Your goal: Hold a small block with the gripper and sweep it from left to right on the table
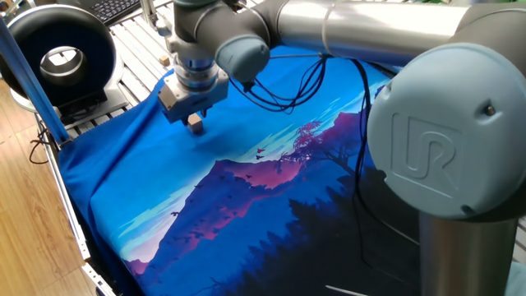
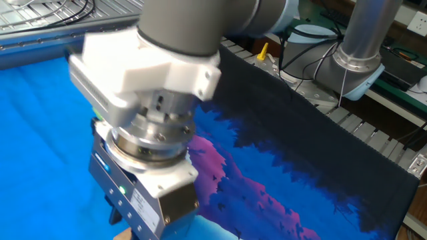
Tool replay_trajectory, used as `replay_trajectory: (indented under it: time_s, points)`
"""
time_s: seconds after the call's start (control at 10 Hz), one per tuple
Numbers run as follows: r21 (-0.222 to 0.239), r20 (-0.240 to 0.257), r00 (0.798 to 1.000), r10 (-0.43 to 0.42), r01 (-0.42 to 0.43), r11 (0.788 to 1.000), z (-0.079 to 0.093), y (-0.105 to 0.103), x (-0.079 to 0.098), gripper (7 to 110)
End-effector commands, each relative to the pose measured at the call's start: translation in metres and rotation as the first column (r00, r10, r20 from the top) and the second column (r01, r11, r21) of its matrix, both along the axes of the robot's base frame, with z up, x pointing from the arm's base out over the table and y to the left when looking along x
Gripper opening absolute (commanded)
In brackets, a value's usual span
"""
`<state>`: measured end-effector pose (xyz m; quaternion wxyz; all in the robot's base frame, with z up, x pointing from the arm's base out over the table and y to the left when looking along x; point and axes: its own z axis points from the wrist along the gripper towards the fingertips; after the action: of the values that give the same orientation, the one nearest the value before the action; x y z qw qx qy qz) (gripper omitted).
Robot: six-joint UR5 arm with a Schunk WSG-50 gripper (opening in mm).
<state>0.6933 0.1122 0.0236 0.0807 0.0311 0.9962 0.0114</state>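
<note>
Jaws were closed on the small block (image 1: 195, 124), the gripper (image 1: 195, 123) pointing straight down w/ the arm's wrist above it, at the far left of the table (image 1: 271, 205), over plain blue cloth near its far-left corner. Block sat at or just above the cloth; contact couldn't be told from either view. In the other fixed view the gripper (image 2: 137, 220) filled the near left, blurred, fingertips cut off at the bottom edge, so no confirmation there beyond a tan sliver at the frame edge.

Progress, as judged: grasp done, block at the left start; nearly all the left-to-right sweep across the mountain print was left to do.

Block was a cube, so no real long axis; it hung roughly square btw the fingers, faces approx. upright.
</note>
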Motion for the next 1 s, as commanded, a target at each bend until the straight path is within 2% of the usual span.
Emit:
replay_trajectory:
  time_s: [0.0, 0.1, 0.2, 0.3, 0.5, 0.7, 0.9]
  points:
    - [0.004, -0.033, 0.999, 0.031, -0.031, 1.000, 0.025, -0.010, 0.007, 44]
    - [-0.018, -0.056, 0.998, 0.039, -0.040, 0.999, 0.029, -0.024, 0.008, 44]
    - [-0.050, -0.095, 0.994, 0.051, -0.056, 0.997, 0.034, -0.035, 0.001, 7]
    - [-0.084, -0.128, 0.990, 0.065, -0.076, 0.994, 0.035, -0.044, -0.006, 7]
    - [-0.104, -0.149, 0.987, 0.067, -0.083, 0.991, 0.041, -0.051, -0.008, 7]
    - [-0.079, -0.173, 0.983, 0.059, -0.074, 0.994, 0.050, -0.049, -0.014, 7]
    - [-0.061, -0.169, 0.984, 0.061, -0.072, 0.996, 0.056, -0.052, -0.005, 7]
